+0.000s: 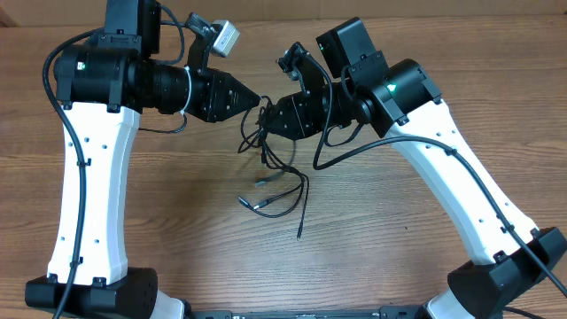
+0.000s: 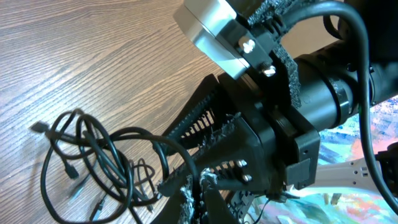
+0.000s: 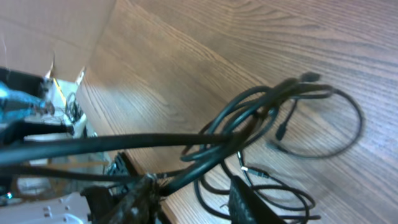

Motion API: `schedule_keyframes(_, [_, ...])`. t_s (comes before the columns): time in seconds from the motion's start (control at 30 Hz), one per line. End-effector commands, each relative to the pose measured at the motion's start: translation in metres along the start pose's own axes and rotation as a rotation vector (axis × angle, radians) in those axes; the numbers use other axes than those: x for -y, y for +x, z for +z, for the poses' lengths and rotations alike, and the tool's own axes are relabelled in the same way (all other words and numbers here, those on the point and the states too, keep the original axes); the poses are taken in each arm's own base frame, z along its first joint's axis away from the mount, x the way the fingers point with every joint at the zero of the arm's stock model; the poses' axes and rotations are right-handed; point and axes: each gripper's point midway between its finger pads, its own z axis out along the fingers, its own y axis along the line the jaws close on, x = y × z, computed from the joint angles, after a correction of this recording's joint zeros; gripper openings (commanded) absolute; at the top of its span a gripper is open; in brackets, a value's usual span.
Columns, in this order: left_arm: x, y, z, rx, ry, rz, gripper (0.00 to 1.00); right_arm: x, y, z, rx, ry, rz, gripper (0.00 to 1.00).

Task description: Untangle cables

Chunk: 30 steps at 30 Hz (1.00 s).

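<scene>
Above the table (image 1: 399, 230), the left hand (image 1: 256, 101) is pinched shut on the cables (image 1: 276, 173). The right hand (image 1: 269, 112) meets it tip to tip, part-open around strands. The tangle trails lengthwise beneath both, equally near.

two arms: white slab links (image 1: 89, 177) w/ thin black cable (image 1: 81, 186) clipped along, black round joint housings (image 1: 97, 71), green led (image 1: 84, 64) each. silver cam box (image 1: 226, 37) at 11 o'clock, bright screws (image 2: 249, 45) on mount.

The cables (image 1: 273, 173) are held up over the table's (image 1: 381, 252) middle.
</scene>
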Motion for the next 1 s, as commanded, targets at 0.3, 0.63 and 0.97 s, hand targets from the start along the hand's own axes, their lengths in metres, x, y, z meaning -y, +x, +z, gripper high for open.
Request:
schedule_keyframes(0.3, [0.016,-0.005,-0.011,0.036,0.012,0.038,0.04,-0.010,-0.006,0.004,0.040,0.028,-0.003,0.46])
schedule_keyframes(0.63, [0.012,-0.005,-0.012,0.037,-0.008,0.034,0.04,0.003,-0.003,0.004,0.033,0.100,-0.021,0.04])
schedule_keyframes(0.97, [-0.005,-0.004,-0.029,0.065,-0.033,-0.034,0.04,0.074,0.001,-0.024,0.051,0.365,0.160,0.04])
